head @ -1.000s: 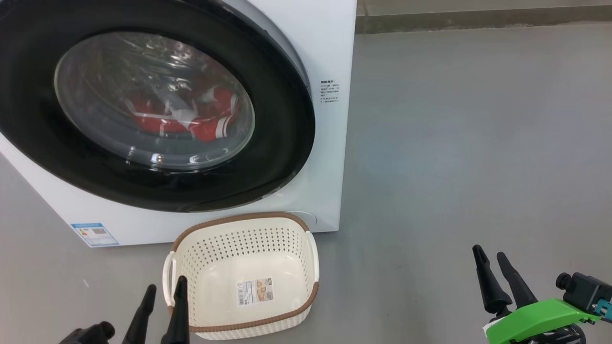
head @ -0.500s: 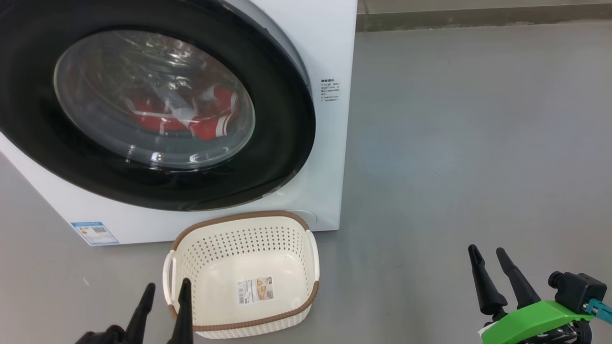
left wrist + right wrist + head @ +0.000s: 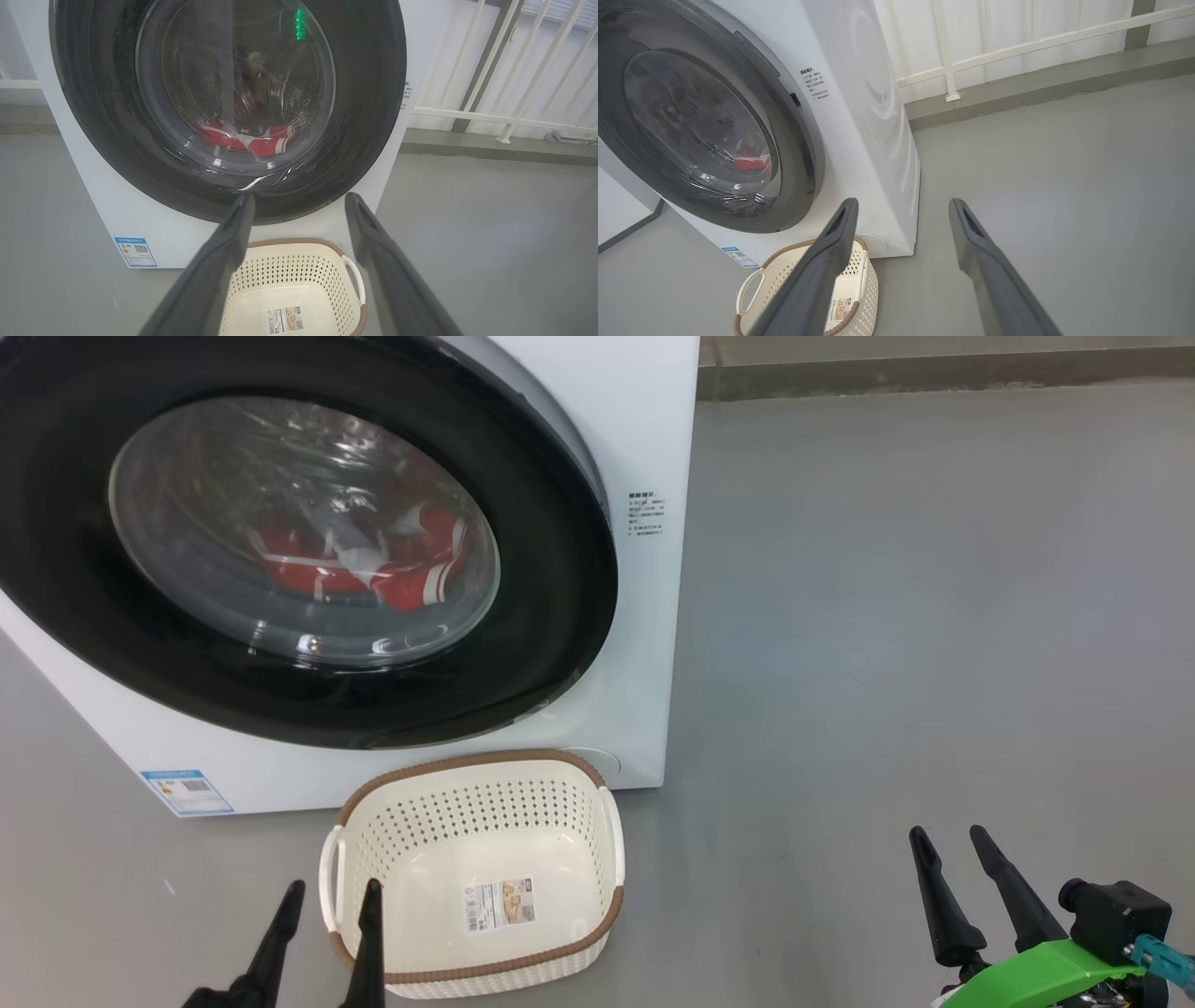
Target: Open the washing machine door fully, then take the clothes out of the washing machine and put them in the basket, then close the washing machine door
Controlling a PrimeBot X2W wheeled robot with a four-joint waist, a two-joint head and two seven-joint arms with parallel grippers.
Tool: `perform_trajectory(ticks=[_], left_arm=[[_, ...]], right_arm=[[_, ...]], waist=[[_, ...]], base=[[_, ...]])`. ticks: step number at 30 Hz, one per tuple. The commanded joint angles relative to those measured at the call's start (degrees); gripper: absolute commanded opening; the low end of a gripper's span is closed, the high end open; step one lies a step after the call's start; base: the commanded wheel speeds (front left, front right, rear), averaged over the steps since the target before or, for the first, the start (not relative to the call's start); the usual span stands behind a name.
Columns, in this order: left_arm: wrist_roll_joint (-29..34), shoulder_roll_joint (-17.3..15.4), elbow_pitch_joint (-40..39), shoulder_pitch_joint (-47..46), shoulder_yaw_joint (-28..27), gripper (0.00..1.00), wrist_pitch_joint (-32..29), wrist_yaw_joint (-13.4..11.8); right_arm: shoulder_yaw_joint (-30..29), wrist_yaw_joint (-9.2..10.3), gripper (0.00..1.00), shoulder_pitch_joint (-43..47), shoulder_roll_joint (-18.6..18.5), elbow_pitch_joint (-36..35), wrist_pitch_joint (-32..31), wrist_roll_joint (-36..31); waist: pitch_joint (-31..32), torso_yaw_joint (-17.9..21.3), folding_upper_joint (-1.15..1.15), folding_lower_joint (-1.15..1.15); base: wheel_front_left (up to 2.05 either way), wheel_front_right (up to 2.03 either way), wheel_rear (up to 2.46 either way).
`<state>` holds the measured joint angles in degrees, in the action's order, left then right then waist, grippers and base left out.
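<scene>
1. The left claw (image 3: 333, 889) is low down, near the bottom of the head view. Its two dark fingers are spread wide. It holds nothing.
2. The right claw (image 3: 948, 835) is low down on the other side, over the bare grey floor (image 3: 887, 616). Its fingers are spread wide too, and it holds nothing.
3. The basket (image 3: 467, 761) sits on the floor just beside the left claw. One finger of that claw shows in front of the basket's near handle. I cannot tell if they touch. The basket has no clothes in it, just a sticker on its bottom.
4. The basket is right in front of the washing machine (image 3: 644, 429), under the round door.
5. The washing machine door (image 3: 551, 616) looks shut, with its black rim flat on the machine. It is up ahead of both claws and well apart from them. In the left wrist view the left claw points at the low part of the door. The right claw is off to the right of the machine.
6. The clothes (image 3: 401, 579) are red and white. They lie at the bottom of the drum, behind the glass.
7. I think the job has not really started. The door has to be opened first. Then the clothes go into the basket. Then the door gets shut.
</scene>
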<state>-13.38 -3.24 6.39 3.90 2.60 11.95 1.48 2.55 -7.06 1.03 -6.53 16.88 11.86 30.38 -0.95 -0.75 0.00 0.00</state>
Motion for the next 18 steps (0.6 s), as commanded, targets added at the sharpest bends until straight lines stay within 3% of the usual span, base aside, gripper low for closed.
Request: perform_trajectory(ticks=[1, 18], left_arm=[[2.1, -0.6, -1.9, -0.1, -1.4, 1.00, 0.9, -0.3], [8.7, 0.1, -2.0, 1.0, -3.8, 1.00, 3.1, 0.6]], right_arm=[[1.3, -0.38, 1.00, -0.7, -1.1, -1.6, 1.0, -1.9], [-1.1, -0.43, 1.00, 1.1, -0.2, -1.3, 3.1, -8.7]], waist=[[0.0, 0.0, 0.00, 0.00], [-0.2, 0.3, 0.00, 0.00]], base=[[0.00, 0.00, 0.00], [0.00, 0.00, 0.00]])
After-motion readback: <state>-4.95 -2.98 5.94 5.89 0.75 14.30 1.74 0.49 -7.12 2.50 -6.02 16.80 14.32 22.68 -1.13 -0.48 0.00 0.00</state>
